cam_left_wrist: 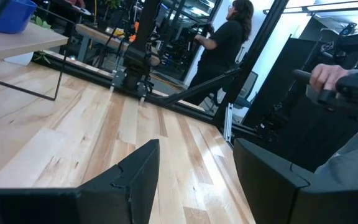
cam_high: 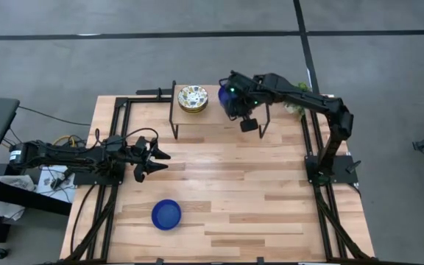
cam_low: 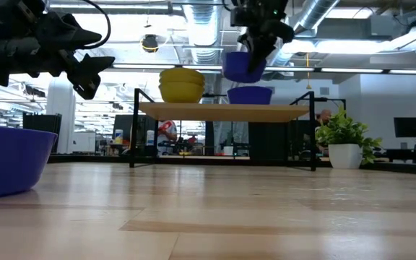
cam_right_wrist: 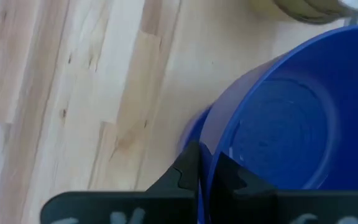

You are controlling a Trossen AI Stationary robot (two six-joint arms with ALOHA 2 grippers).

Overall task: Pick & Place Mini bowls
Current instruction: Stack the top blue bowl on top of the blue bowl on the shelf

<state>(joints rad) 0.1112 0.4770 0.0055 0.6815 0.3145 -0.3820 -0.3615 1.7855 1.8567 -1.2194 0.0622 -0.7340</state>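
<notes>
with r gripper [cam_right_wrist: 205, 180] pinching 1 blue bowl [cam_right_wrist: 291, 118], 1 blue [cam_high: 167, 214] on table.

In the high view, the right gripper [cam_high: 233, 94] covers most of the held blue bowl [cam_high: 224, 96] at the 12 o'clock shelf [cam_high: 197, 118]. The stacked patterned bowls [cam_high: 192, 98] cannot be counted. In the low view, the blue bowl at 9 o'clock [cam_low: 9, 157] is cut off by the edge

The table [cam_high: 271, 213] is pale, smooth wooden planks. The blue bowl [cam_right_wrist: 291, 118] looks glossy, and the gripper fingers [cam_left_wrist: 135, 180] matt black.
</notes>
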